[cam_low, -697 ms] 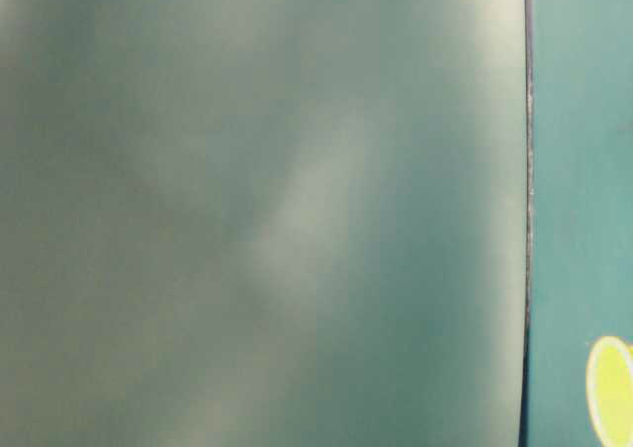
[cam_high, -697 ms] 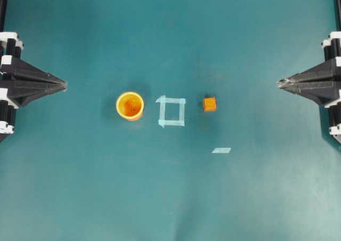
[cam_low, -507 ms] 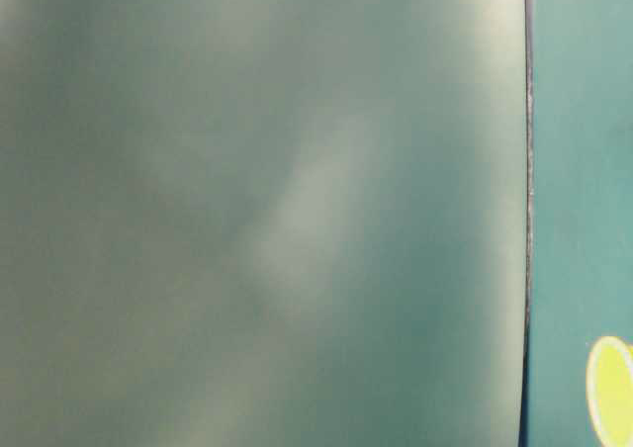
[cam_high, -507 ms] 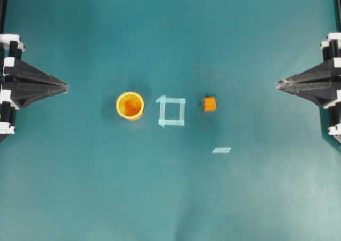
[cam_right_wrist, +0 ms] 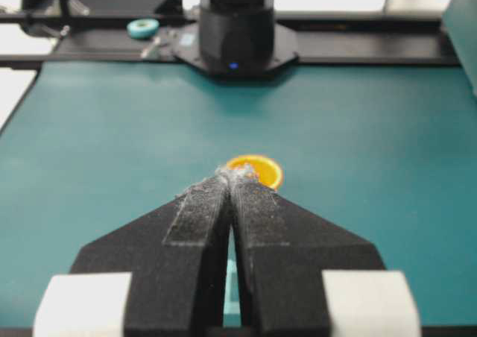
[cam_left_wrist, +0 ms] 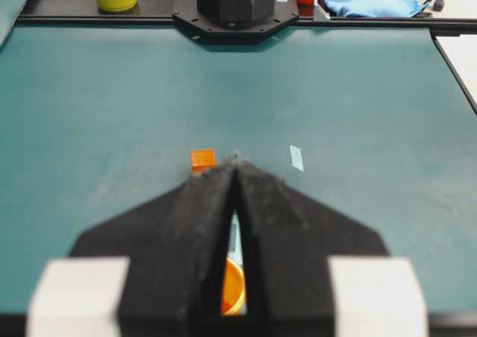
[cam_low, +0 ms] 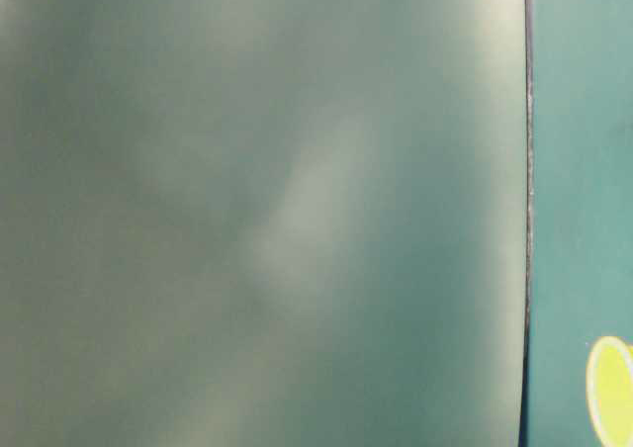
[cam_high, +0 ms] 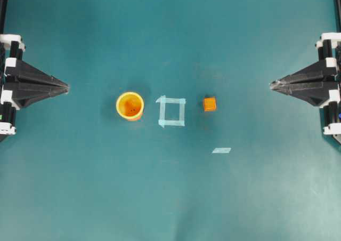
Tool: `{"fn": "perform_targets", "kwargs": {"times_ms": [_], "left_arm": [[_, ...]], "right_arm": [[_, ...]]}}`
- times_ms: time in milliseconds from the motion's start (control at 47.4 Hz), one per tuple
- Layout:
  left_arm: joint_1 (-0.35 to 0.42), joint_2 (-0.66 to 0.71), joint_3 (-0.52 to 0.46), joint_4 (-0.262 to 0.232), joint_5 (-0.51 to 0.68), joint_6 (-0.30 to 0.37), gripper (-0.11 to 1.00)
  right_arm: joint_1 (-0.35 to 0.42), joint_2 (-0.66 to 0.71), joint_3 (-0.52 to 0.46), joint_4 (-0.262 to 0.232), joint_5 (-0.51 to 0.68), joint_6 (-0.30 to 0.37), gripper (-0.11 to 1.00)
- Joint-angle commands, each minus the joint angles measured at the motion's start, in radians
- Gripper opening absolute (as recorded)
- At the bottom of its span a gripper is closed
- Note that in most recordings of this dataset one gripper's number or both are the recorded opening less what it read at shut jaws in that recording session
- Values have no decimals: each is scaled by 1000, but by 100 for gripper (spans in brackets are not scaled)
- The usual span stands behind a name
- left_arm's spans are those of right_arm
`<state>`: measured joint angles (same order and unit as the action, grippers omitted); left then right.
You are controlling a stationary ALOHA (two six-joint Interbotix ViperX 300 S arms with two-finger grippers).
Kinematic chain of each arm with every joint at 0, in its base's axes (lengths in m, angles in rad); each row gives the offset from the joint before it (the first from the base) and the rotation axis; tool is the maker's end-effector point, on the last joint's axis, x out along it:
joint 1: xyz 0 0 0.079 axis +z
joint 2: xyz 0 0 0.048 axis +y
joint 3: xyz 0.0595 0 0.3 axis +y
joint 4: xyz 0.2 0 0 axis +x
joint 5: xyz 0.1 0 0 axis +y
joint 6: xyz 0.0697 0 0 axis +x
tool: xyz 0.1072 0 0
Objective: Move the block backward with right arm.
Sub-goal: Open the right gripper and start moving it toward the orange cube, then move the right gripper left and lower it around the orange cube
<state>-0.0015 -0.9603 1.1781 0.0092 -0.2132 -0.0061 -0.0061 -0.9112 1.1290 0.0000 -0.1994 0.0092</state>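
On the teal table mat (cam_high: 170, 198) the small orange cube block (cam_high: 209, 104) sits right of centre in the overhead view, resting flat and untouched. Just to its left is a square outline of pale-blue tape (cam_high: 171, 112), and left of that stands the round orange-yellow cup (cam_high: 130, 105), upright with its mouth open upward; the three items form a row, each apart from the next. A short loose strip of pale-blue tape (cam_high: 221, 150) lies below and slightly right of the block. The right arm's black pointed gripper (cam_high: 273, 84) hangs at the right edge, tips aimed toward the centre and well apart from the block; its fingers are pressed together with nothing between them, as the right wrist view confirms. The left black pointed gripper (cam_high: 66, 86) mirrors it at the left edge, likewise clenched and empty, well apart from the cup. The table-level view is largely blocked by a blurred grey-green surface; only a sliver of the cup's rim shows at its lower right corner.
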Motion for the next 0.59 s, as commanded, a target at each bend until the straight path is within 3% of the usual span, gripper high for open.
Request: {"fn": "perform_targets", "kwargs": {"times_ms": [0, 169, 232, 570], "left_arm": [[0, 6, -29, 2, -5, 0, 1], [-2, 8, -31, 2, -5, 0, 1], [-2, 8, -31, 2, -5, 0, 1], [-2, 8, -31, 2, -5, -25, 2]], "right_arm": [[-6, 12, -35, 5, -3, 3, 8], [-25, 43, -49, 29, 0, 3, 44], [-29, 60, -57, 32, 8, 3, 52], [-75, 258, -121, 29, 118, -3, 54]]}}
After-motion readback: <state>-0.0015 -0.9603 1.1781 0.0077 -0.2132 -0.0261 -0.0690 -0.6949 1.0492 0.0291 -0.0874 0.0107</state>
